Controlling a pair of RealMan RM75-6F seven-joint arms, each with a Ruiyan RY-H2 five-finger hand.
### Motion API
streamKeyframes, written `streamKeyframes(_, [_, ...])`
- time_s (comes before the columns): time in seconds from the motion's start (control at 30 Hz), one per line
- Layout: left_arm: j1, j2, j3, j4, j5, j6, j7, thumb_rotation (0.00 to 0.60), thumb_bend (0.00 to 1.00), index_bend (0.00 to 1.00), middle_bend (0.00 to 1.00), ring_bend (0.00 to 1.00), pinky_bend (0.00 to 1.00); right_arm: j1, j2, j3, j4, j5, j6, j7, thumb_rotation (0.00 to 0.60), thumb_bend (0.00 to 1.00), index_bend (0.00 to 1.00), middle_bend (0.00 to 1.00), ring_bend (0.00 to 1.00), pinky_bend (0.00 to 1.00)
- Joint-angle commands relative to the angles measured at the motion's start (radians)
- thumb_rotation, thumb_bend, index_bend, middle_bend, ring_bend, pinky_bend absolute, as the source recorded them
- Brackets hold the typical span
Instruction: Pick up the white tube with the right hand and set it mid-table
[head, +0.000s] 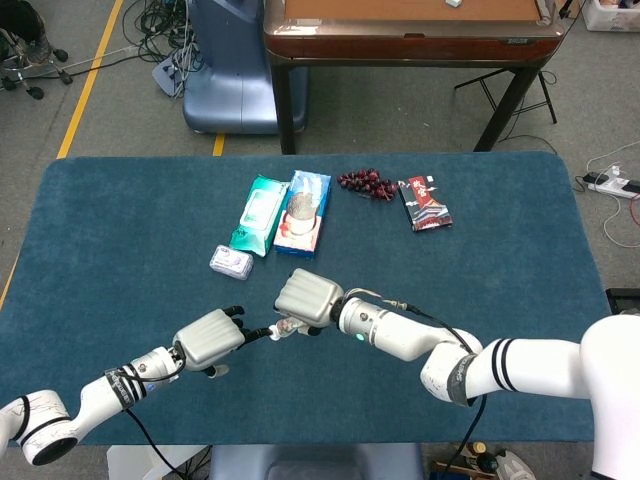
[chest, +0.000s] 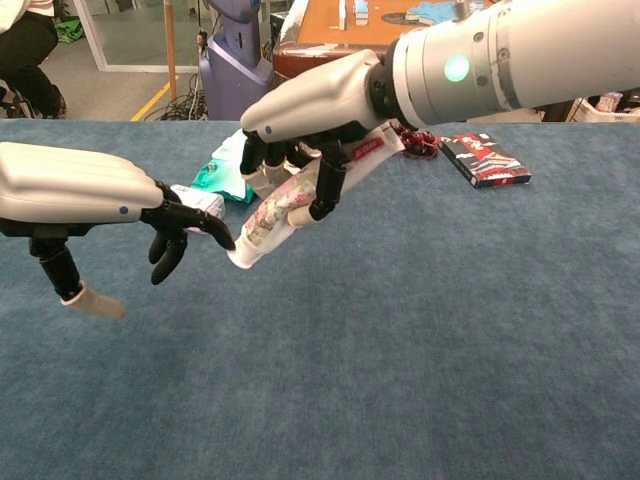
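My right hand (chest: 310, 120) grips the white tube (chest: 285, 205), a printed tube with its cap end tilted down to the left, lifted off the blue table (chest: 420, 330). In the head view the right hand (head: 308, 298) covers most of the white tube (head: 285, 327), which pokes out at its lower left. My left hand (chest: 85, 195) hovers just left of the cap end, fingers apart and holding nothing; a fingertip sits close to the tube's cap, and contact cannot be told. The same left hand (head: 208, 337) lies near the table's front.
At the back of the table lie a green wipes pack (head: 258, 214), a blue box (head: 303, 212), a small white packet (head: 231, 262), a bunch of dark grapes (head: 368, 183) and a red-black packet (head: 425, 203). A brown table (head: 410, 30) stands behind.
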Motion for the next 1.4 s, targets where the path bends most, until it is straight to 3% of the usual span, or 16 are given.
streamKeyframes(0.03, [-0.002, -0.001, 0.001, 0.0, -0.001, -0.001, 0.0, 0.6, 0.2, 0.12, 0.48, 0.41, 0.14, -0.011, 0.002, 0.005, 0.003, -0.021, 0.008, 0.022, 0.6, 0.94, 0.9, 0.8, 0.71, 0.37])
streamKeyframes(1.4, [-0.02, -0.017, 0.016, 0.009, -0.025, -0.001, 0.006, 0.6, 0.2, 0.12, 0.48, 0.4, 0.14, -0.099, 0.016, 0.035, 0.022, -0.191, 0.065, 0.193, 0.6, 0.96, 0.94, 0.82, 0.76, 0.37])
